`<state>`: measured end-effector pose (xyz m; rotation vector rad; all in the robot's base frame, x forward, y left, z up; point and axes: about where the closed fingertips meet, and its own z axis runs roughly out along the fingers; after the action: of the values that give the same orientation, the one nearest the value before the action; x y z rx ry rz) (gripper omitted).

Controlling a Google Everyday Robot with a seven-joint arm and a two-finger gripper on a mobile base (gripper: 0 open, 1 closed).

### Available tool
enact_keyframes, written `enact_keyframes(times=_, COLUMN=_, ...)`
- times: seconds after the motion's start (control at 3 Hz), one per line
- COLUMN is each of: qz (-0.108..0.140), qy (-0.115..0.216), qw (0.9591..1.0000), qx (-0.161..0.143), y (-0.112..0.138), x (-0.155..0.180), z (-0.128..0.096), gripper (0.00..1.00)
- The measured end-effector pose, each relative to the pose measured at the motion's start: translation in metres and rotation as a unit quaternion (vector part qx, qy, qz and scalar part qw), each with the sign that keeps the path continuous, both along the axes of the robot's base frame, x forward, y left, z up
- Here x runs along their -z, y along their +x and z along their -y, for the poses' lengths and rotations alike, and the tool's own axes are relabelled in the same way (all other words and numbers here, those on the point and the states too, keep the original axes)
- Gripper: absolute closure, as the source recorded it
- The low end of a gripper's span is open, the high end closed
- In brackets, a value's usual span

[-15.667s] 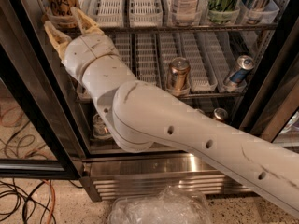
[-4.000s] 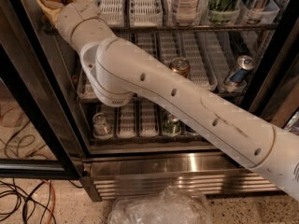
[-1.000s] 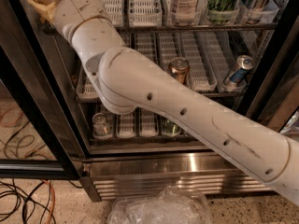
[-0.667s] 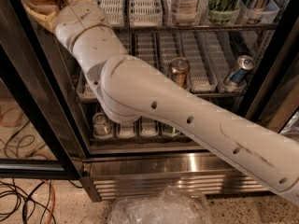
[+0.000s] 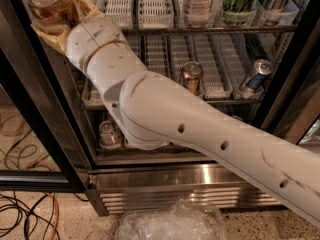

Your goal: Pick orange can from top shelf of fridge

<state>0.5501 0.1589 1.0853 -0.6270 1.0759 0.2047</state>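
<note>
One white arm [image 5: 200,134] is covering much of the fridge [image 5: 190,194], hiding parts of the middle and bottom racks. Bottles in the top shelf [image 5: 200,30] lane trays [image 5: 155,4] are being cut off by the upper edge. The gripper [image 5: 52,14] is sitting at upper left by the door frame, clamping the tilted orange can [image 5: 47,9]. A copper can [image 5: 191,76] and a blue-and-silver can [image 5: 255,75] are standing on the middle rack. Cables [image 5: 20,219] and a plastic bag [image 5: 170,224] are lying on the speckled floor [image 5: 75,224].
</note>
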Motion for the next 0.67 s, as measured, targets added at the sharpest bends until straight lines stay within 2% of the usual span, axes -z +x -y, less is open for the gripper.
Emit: enact_keyframes(times=0.67, qz=-0.035, qy=-0.037, qw=0.9983, qx=-0.027, y=-0.033, x=0.018, z=0.012, gripper=1.00)
